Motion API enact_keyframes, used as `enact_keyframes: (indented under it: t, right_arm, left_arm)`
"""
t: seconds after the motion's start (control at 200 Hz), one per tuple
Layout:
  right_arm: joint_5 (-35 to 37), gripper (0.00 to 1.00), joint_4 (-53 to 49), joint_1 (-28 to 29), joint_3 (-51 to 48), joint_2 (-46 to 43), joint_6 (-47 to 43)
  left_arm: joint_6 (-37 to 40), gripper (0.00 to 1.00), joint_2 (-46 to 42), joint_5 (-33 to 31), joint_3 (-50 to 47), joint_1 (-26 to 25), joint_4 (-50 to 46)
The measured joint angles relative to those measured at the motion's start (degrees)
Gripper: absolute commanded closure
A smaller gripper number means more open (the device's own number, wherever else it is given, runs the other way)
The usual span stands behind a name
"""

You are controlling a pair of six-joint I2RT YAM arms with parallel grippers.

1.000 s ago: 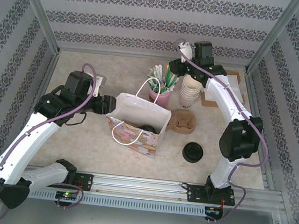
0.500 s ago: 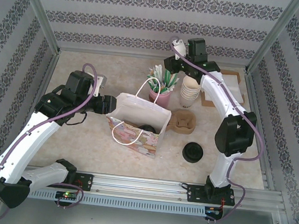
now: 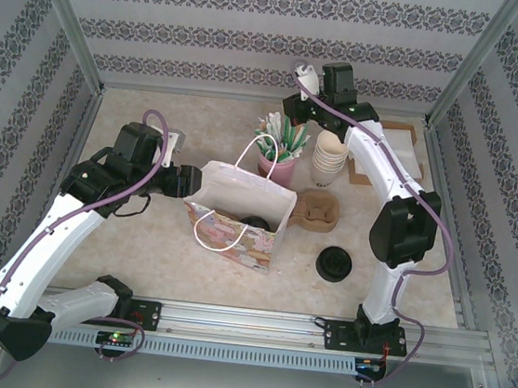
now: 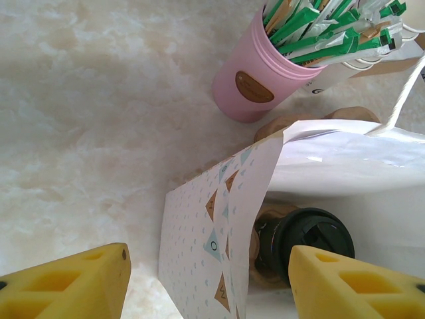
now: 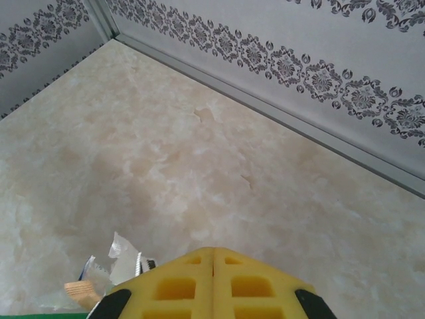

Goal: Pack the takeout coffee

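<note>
You're holding left gripper [image 4: 209, 260] spread astride the wall of the patterned paper bag [image 4: 199, 222]; black-lidded takeout coffee cup [image 4: 309, 238] sitting inside; right gripper [image 5: 212, 266] pinching together.

I count one white paper bag with a patterned side [image 3: 238, 212], one small black-lidded takeout cup [image 4: 312, 236], one pink tumbler of sachets [image 3: 278, 166], one stack of cream paper cups [image 3: 329, 161], two brown pulp cup carriers [image 3: 317, 210] and one low pile of black round lids [image 3: 334, 263]. Can't count the stacked cups.
</note>
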Motion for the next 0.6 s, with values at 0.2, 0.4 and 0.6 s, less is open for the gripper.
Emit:
enact_keyframes:
  t: [0.2,0.4,0.6]
  right_arm:
    - [2.93,1.00,-0.42,1.77,-0.74,-8.74,1.07]
    - [8.39,1.00,-0.35,4.61,-1.44,-22.43,2.38]
    - [14.75,1.00,-0.44,10.27,-4.26,-35.01,2.01]
  left_arm:
    - [0.00,0.35,-0.35,0.02,0.00,0.00,0.00]
    - [-0.02,0.35,-1.20,0.22,0.00,0.00,0.02]
    - [0.00,0.40,-1.57,1.51,0.02,0.00,0.02]
